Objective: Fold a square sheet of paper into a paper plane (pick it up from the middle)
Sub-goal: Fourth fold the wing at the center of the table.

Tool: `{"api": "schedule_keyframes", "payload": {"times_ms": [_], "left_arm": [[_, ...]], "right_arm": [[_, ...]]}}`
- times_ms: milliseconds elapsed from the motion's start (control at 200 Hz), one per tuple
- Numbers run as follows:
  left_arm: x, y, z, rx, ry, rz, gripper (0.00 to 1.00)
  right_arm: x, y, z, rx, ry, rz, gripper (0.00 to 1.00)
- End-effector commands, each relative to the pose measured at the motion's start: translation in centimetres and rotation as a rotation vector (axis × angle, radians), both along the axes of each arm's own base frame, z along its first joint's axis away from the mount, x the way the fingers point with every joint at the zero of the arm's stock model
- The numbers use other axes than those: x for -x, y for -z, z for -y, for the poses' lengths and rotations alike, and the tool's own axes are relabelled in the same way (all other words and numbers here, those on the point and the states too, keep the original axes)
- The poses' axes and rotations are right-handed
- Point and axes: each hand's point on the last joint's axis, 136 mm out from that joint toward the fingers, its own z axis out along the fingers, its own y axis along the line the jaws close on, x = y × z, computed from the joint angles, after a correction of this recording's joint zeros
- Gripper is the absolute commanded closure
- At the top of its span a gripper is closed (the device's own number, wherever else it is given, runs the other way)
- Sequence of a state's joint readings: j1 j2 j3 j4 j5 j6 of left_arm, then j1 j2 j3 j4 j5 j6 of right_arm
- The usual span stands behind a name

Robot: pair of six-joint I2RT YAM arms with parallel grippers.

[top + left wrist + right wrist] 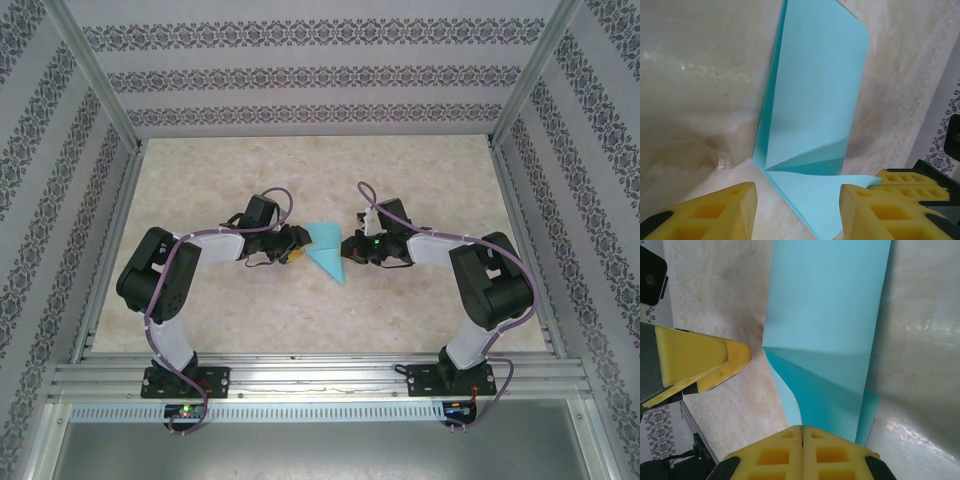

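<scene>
The square sheet of paper [326, 250], turquoise-blue and folded into an angular pointed shape, sits mid-table between both grippers. In the left wrist view the paper [815, 100] shows a diagonal crease, and a loose flap reaches toward the right-hand finger. My left gripper [797, 195] [297, 245] is open, its yellow fingers apart either side of that flap. My right gripper [802, 429] [352, 247] is shut, with the paper's [825, 315] near edge pinched in the seam between its pads. The left gripper's yellow finger [705, 365] sits just left of the paper in the right wrist view.
The beige marbled table [200, 180] is fenced by aluminium frame posts and patterned walls [40, 150] on three sides. A metal rail [320, 375] carrying both arm bases runs along the near edge. Bare tabletop lies beyond the paper and to both sides.
</scene>
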State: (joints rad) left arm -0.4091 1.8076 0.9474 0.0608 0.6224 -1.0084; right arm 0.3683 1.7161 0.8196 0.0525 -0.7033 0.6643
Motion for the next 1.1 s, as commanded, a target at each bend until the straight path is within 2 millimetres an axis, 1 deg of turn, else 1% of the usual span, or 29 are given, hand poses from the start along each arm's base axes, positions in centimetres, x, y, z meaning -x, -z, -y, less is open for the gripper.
{"api": "schedule_keyframes", "payload": {"times_ms": [0,210,465,719,874,999,1094], "left_arm": [[-0.9,-1.0,0.1,0.023,-0.007,0.016,0.52],[-1.3,-1.3,-0.1,0.007,-0.016,0.035,0.51],[-1.3,-0.5,0.2,0.028,-0.019,0.005,0.51],[-1.3,-0.4,0.6,0.045,-0.014,-0.009,0.51],[-1.3,-0.3,0.4,0.031,-0.014,-0.011,0.5],[-1.6,-0.4,1.0,0.065,-0.008,-0.015,0.51],[-1.8,-0.3,1.0,0.056,-0.01,-0.019,0.51]], "right_arm": [[-0.1,-1.0,-0.1,-0.044,-0.003,0.014,0.98],[0.2,-1.0,0.1,-0.039,-0.009,0.011,0.98],[0.4,-0.8,0.3,-0.042,-0.002,0.011,0.98],[0.3,-1.3,0.2,-0.067,0.003,0.021,0.98],[0.4,-1.5,0.4,-0.077,0.011,0.024,0.98],[0.4,-1.6,0.4,-0.088,0.012,0.029,0.98],[0.5,-1.7,0.4,-0.102,0.013,0.032,0.98]]}}
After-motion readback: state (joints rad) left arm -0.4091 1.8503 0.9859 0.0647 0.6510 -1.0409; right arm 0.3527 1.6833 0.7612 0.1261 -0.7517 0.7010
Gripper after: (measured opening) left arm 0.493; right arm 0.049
